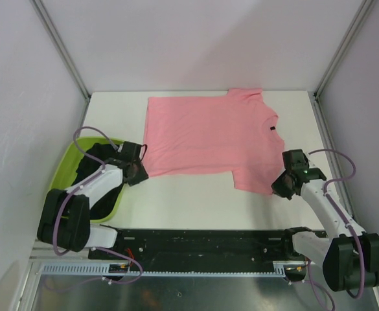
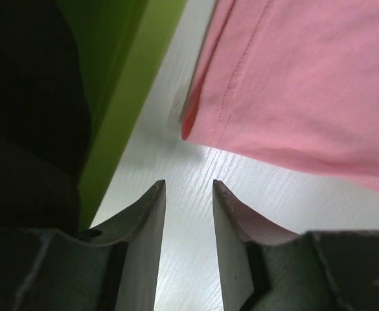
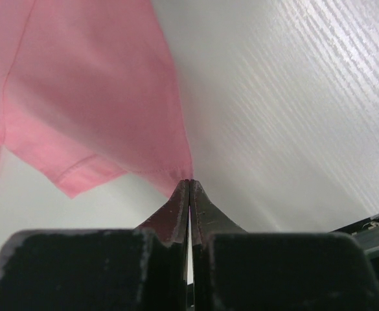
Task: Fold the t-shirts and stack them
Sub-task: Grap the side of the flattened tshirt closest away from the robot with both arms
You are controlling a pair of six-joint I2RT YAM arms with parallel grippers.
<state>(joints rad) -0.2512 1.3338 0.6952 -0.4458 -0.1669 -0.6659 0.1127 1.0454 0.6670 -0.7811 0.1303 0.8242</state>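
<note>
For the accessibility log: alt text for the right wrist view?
Right gripper shut, its tips at the sleeve edge of a pink tee; whether cloth is pinched is unclear. The tee spreads up and left over a white table.

One salmon-pink t-shirt (image 1: 202,133) lies on the tabletop (image 1: 176,201). One lime-green tub (image 1: 66,165) sits at its left edge, holding dark cloth (image 1: 95,155) of uncountable pieces. Two pincers show: left pincer (image 1: 137,170), right pincer (image 1: 281,188).
</note>
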